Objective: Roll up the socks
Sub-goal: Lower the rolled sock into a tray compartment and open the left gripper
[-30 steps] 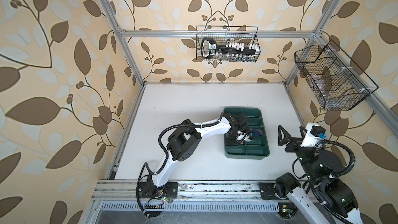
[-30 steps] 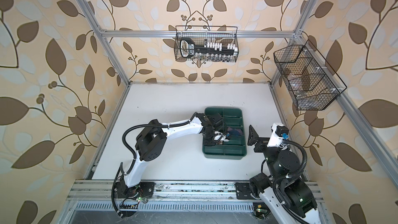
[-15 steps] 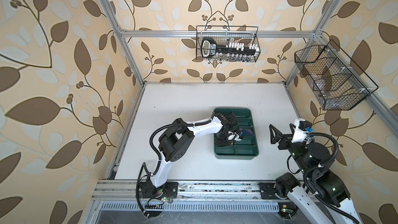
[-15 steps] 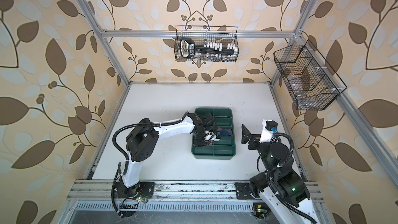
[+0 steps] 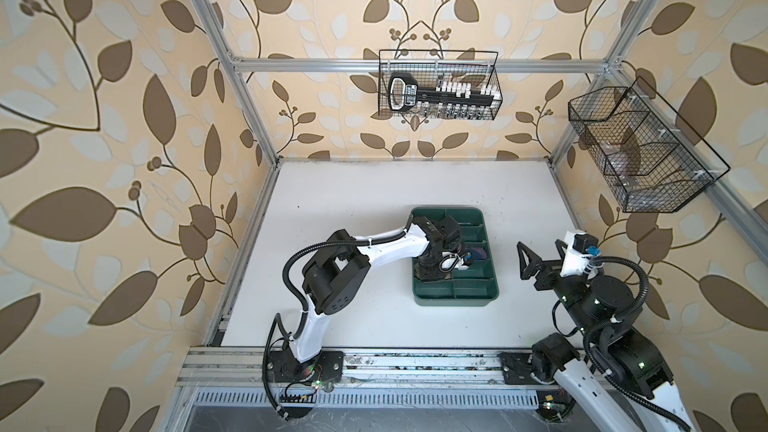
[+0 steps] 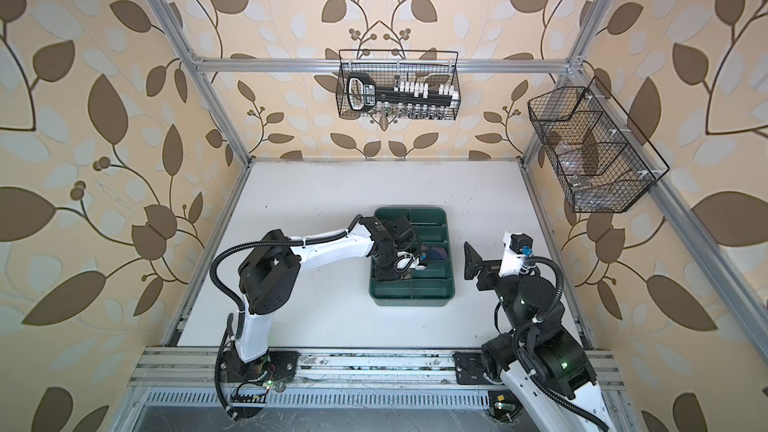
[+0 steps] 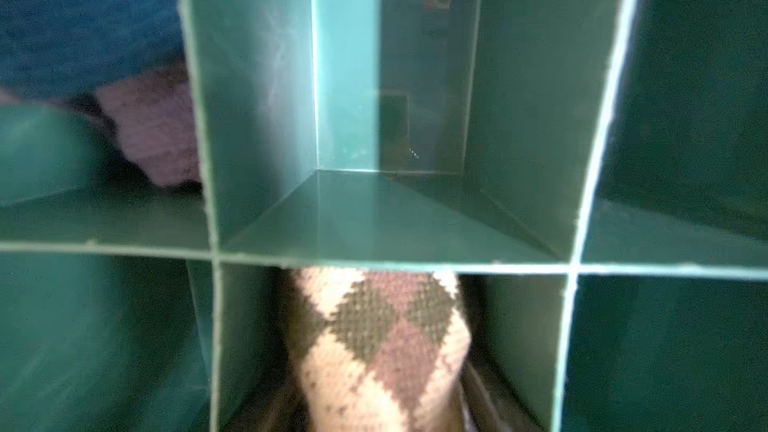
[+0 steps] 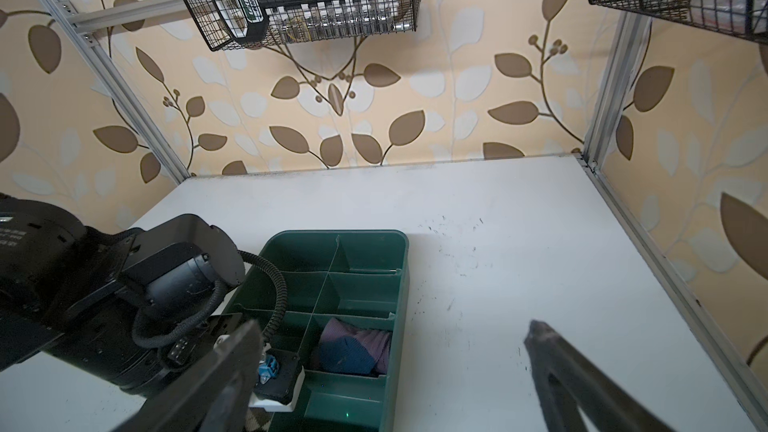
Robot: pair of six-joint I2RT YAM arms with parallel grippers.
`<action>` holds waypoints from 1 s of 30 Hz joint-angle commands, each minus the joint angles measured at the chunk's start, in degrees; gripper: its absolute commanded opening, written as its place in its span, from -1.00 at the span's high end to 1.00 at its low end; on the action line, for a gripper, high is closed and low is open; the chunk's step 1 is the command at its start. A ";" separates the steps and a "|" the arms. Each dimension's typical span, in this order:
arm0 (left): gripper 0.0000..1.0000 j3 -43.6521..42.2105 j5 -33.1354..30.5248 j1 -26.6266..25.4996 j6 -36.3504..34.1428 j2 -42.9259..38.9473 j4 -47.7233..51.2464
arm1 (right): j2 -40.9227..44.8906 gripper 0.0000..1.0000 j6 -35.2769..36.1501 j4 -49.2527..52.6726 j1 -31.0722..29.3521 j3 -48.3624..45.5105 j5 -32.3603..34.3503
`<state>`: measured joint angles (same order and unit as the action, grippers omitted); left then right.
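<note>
Left wrist view is looking down into a dark green plastic tray (image 7: 266, 97) split by thin, pale-edged dividers. The tan fabric sock with brown argyle diamonds (image 7: 382, 351) is lying bunched in one narrow compartment, its end running up to the long middle divider, with dark slivers of room showing on both sides. Across that divider and one compartment over, the purple fabric sock with a navy patch (image 7: 153, 130) is sitting bundled against a cross divider, while the compartment straight across from the tan sock is showing only its green floor. In both top views the left gripper (image 5: 431, 273) is reaching down inside the tray's column on its own arm's side. Whether its jaws are pinching the tan sock or standing off it cannot be told, since the fingers are barely showing at the picture's margin. The right gripper (image 5: 539, 249) is hanging above the white tabletop (image 5: 353, 201) with its jaws spread wide, in the strip between the tray's right wall and the aluminium side rail (image 5: 567, 201), touching neither. Open table is stretching behind the tray to the back wall, leftward to the far rail, and in a band before the front rail. A black wire basket on the back wall (image 5: 438, 85) and another on the right wall (image 5: 640, 151) are hanging well above the surface.
</note>
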<state>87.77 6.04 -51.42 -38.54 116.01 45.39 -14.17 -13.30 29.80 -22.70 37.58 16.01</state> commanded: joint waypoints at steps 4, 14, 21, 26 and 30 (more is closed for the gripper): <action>-0.09 -3.11 -4.28 1.57 -0.81 0.31 4.10 | 0.51 -1.00 -0.93 -0.30 0.11 -0.78 -0.44; -0.08 -5.48 -3.87 1.58 -0.51 -5.21 5.68 | -2.99 -1.00 -1.05 -3.01 0.07 -1.89 -1.06; -0.09 -8.66 -4.63 1.58 -0.22 -12.03 4.94 | -4.90 -1.00 -1.83 -4.78 0.10 -3.61 -1.73; -0.11 -9.86 -4.72 1.58 0.21 -18.12 4.89 | -6.81 -1.00 -3.46 -5.74 0.09 -5.13 -3.13; -0.12 -11.58 -6.08 1.58 1.72 -23.18 5.13 | -8.64 -1.00 -4.43 -5.90 0.11 -5.18 -2.85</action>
<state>77.36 1.19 -50.52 -38.24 98.04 48.16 -22.20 -16.10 25.36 -22.70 33.12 13.50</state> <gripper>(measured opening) 0.560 0.998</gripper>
